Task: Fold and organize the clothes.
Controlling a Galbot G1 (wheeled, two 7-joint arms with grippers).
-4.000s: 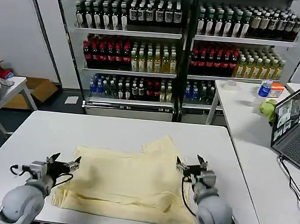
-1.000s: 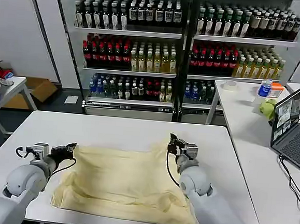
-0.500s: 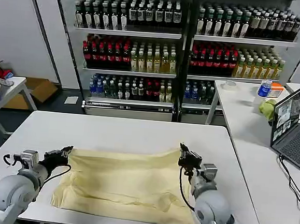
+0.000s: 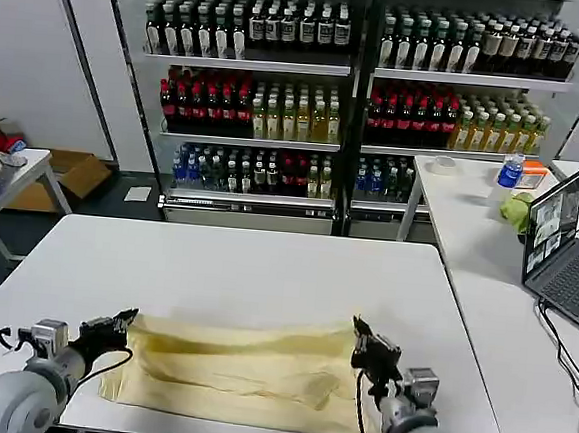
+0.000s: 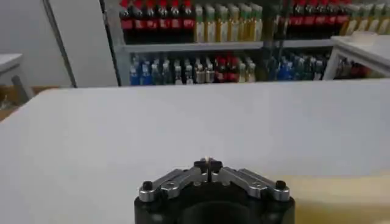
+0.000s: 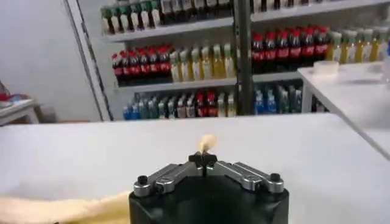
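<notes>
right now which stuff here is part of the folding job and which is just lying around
Part of the job:
- cream T-shirt on the white table
- left gripper, shut on the shirt's left edge
- right gripper, shut on its right edge

Just lying about:
- laptop on the side table
- green cloth beside it
- water bottle
- drink shelves behind

The cream T-shirt point(image 4: 242, 368), folded over into a long, low band with soft wrinkles, has its back edge held up by both grippers over the near part of the white table point(image 4: 246, 263), close to its front edge.
</notes>
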